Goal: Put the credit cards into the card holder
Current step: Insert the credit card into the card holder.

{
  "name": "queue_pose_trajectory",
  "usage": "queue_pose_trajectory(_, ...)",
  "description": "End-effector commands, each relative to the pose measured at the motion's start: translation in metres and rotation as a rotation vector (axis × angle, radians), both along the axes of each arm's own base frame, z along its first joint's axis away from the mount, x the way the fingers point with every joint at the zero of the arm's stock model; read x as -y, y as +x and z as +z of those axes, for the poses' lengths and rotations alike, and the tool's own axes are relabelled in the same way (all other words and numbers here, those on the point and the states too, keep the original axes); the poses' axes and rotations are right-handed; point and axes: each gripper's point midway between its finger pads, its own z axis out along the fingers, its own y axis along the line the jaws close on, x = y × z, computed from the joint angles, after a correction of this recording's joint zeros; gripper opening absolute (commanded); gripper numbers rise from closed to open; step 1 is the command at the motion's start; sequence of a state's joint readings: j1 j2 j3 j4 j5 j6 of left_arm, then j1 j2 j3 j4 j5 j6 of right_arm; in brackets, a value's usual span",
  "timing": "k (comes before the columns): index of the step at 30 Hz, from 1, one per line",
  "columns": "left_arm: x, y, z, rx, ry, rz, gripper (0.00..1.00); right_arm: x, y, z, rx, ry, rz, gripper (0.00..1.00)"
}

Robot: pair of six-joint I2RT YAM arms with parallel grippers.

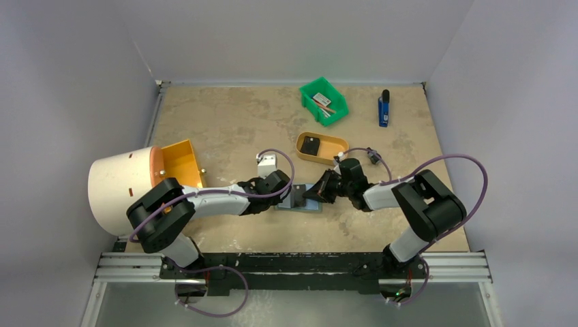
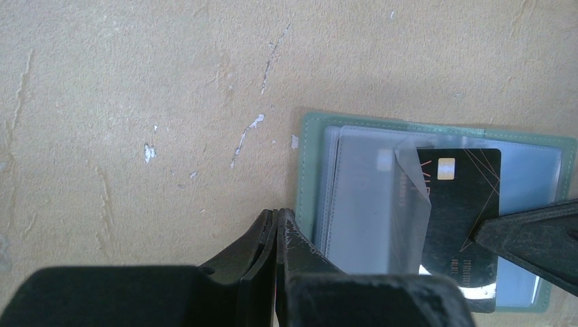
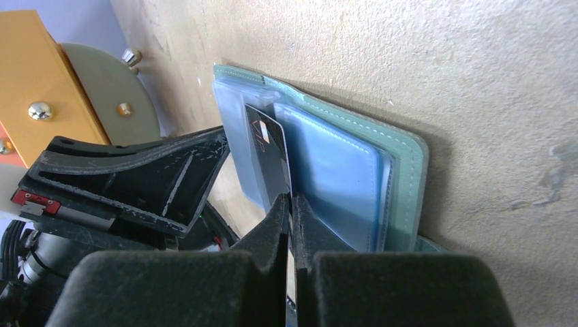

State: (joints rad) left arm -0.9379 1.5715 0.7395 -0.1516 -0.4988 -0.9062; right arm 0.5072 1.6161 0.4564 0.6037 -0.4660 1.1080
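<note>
The card holder (image 1: 298, 205) lies open on the table between my two grippers, grey-green rim and pale blue pockets up (image 2: 354, 197). My left gripper (image 2: 277, 215) is shut with nothing in it, its tips resting at the holder's left edge. My right gripper (image 3: 291, 199) is shut on a black credit card (image 3: 266, 143). That card (image 2: 463, 204) lies over the holder's pockets with its far end under a curled clear sleeve (image 2: 412, 180). Another black credit card (image 1: 311, 146) lies in the tan oval tray (image 1: 334, 153).
A green bin (image 1: 324, 101) with small items and a blue tool (image 1: 384, 109) stand at the back. A white cylinder (image 1: 119, 187) with an orange box (image 1: 183, 162) sits at the left, close to my left arm.
</note>
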Motion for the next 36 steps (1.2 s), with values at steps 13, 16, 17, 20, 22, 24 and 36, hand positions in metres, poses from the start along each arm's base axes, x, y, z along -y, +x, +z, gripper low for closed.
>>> queue_pose_trajectory(13,0.006,-0.009,-0.005,-0.039,-0.056,-0.008,0.00,0.007,0.011,0.002,0.035,-0.100,-0.059,0.00)
queue_pose_trajectory(16,0.007,-0.009,-0.005,-0.040,-0.058,-0.008,0.00,0.001,0.011,0.004,0.041,-0.093,-0.046,0.00)
queue_pose_trajectory(17,0.006,-0.009,-0.005,-0.040,-0.058,-0.008,0.00,-0.001,0.011,0.005,0.044,-0.090,-0.040,0.00)
queue_pose_trajectory(20,0.007,-0.009,-0.005,-0.040,-0.063,-0.009,0.00,-0.009,0.010,0.007,0.050,-0.080,-0.014,0.00)
queue_pose_trajectory(22,0.007,-0.009,-0.005,-0.040,-0.064,-0.008,0.00,-0.013,0.009,0.008,0.054,-0.074,0.001,0.00)
queue_pose_trajectory(24,0.006,-0.010,-0.006,-0.041,-0.063,-0.007,0.00,-0.017,0.008,0.010,0.057,-0.068,0.015,0.00)
queue_pose_trajectory(36,0.005,-0.009,-0.004,-0.034,-0.066,-0.001,0.00,-0.024,0.002,0.018,0.078,-0.055,0.088,0.26)
